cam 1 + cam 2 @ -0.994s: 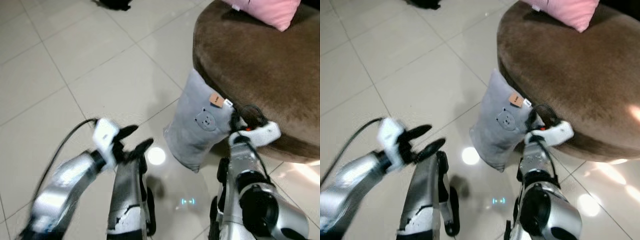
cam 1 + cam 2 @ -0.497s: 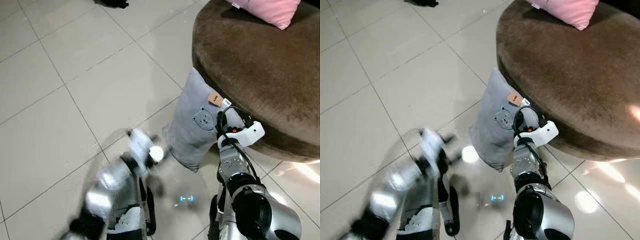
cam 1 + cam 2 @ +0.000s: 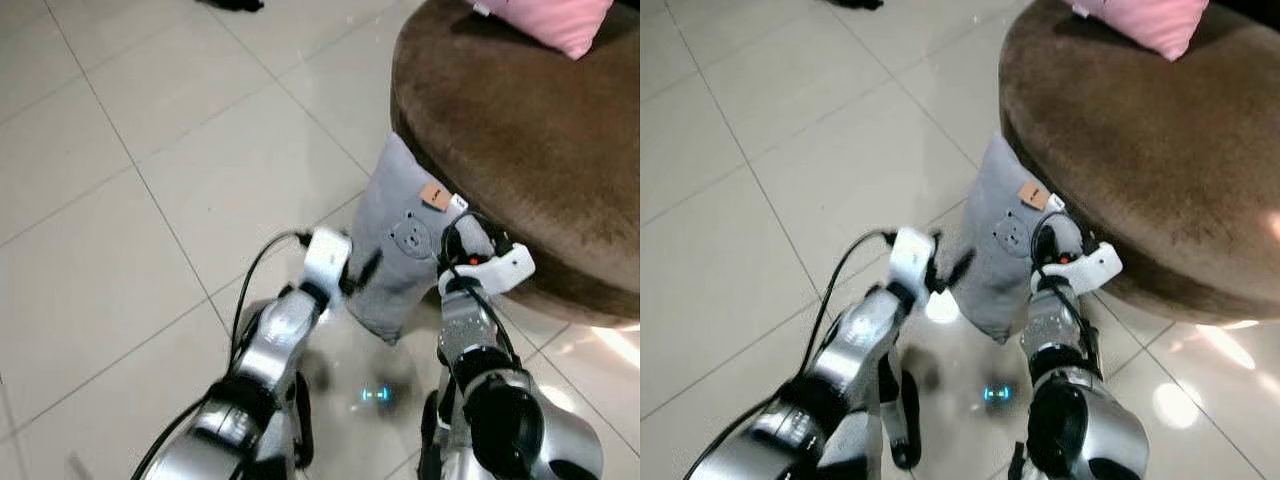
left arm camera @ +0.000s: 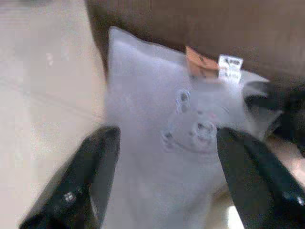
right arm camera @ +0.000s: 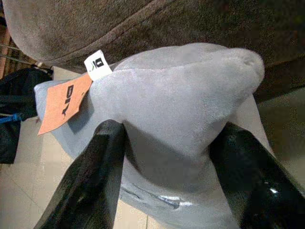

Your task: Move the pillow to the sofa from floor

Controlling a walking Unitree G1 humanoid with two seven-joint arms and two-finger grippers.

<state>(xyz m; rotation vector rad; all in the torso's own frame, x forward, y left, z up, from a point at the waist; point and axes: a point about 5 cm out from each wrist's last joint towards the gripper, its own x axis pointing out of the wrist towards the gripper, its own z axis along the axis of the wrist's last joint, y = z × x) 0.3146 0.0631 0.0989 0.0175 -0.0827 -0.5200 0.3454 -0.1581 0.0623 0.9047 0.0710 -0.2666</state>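
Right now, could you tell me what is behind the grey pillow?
The grey pillow stands on the tiled floor, leaning against the brown sofa behind it. The sofa's base there is covered by the pillow.

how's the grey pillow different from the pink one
The grey pillow stands upright on the floor, leaning against the sofa; the pink pillow lies on the sofa. The grey pillow has a bear face and orange tag; the pink looks plain. Both look soft.

Both silver arms reach forward and down; left gripper [image 4: 164, 179] and right gripper [image 5: 169, 179] each have fingers spread wide.
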